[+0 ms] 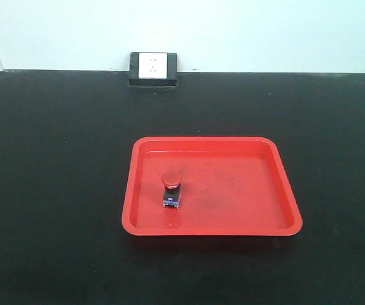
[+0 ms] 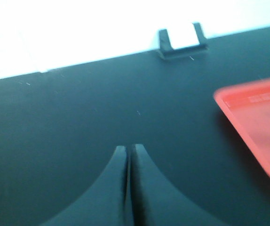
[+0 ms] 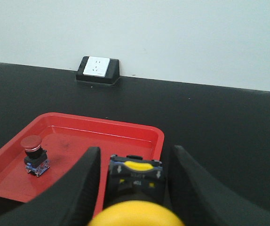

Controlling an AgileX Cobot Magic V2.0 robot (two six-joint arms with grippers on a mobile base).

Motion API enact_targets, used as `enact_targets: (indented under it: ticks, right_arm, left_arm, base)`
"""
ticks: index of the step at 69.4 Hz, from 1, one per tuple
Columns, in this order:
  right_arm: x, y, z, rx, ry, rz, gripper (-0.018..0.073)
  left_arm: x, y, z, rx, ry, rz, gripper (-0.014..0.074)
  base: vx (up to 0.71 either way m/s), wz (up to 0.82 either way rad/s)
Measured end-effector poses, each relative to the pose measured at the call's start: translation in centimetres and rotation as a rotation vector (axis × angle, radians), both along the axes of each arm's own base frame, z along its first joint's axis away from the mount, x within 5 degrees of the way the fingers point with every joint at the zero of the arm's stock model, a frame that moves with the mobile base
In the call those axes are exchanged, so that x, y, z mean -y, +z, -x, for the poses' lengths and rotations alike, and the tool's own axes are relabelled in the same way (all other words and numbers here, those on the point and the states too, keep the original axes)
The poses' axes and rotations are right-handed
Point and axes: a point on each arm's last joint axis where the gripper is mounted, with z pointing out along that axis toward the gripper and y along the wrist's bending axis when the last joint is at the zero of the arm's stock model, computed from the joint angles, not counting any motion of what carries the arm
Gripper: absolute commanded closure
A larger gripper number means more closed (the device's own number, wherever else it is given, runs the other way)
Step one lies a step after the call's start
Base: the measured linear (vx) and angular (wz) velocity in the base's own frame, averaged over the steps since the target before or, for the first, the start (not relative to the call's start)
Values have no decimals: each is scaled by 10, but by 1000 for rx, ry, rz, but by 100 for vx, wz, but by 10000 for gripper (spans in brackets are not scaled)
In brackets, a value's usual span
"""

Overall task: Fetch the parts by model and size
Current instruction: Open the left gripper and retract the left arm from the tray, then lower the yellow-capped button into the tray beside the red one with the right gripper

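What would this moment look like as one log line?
left claw: shut, empty | right claw: holding yellow button | red button: upright in red tray

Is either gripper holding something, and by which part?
Right gripper: the yellow push button, fingers on its black body. Left gripper: shut, holding nothing.

A red-capped push button (image 1: 172, 189) stands upright left of centre in a red tray (image 1: 246, 190) on the black table (image 1: 49, 190).

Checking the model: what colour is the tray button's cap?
The cap is red, clearest in right wrist view.
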Motion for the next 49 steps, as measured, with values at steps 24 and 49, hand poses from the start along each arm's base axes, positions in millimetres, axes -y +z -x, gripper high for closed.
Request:
enact_targets:
  ticks: [24,49]
  right_arm:
    - [0,0,0,0,0,0,564]
    - [-9,-5,-21,-135,13,-35,564]
  left_arm:
    - [-7,-19,55,-8,-213,37,603]
    - [-15,-23,67,12,-197,39,603]
  base:
    - [0,0]
    - [0,0]
